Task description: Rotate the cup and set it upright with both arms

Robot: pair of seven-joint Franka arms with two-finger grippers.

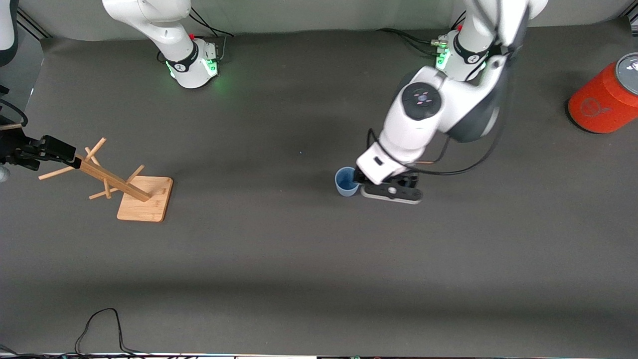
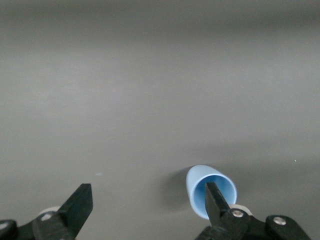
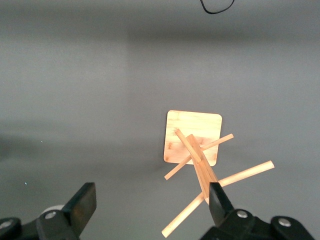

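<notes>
The pale-blue cup (image 1: 346,181) stands upright on the dark mat, mouth up, its inside a darker blue. My left gripper (image 1: 383,183) hangs well above it, on the side toward the left arm's end of the table. In the left wrist view the left gripper (image 2: 147,206) is open. One of its fingers (image 2: 216,202) overlaps the mouth of the cup (image 2: 197,181), and nothing lies between the jaws. My right gripper (image 1: 60,150) hovers open over the top of the wooden rack (image 1: 112,179). It holds nothing, as the right wrist view (image 3: 150,206) shows.
The wooden rack (image 3: 194,142) with its pegs stands on a square base toward the right arm's end. A big orange cylinder with a grey top (image 1: 605,97) lies at the left arm's end. A black cable (image 1: 99,326) loops at the mat's near edge.
</notes>
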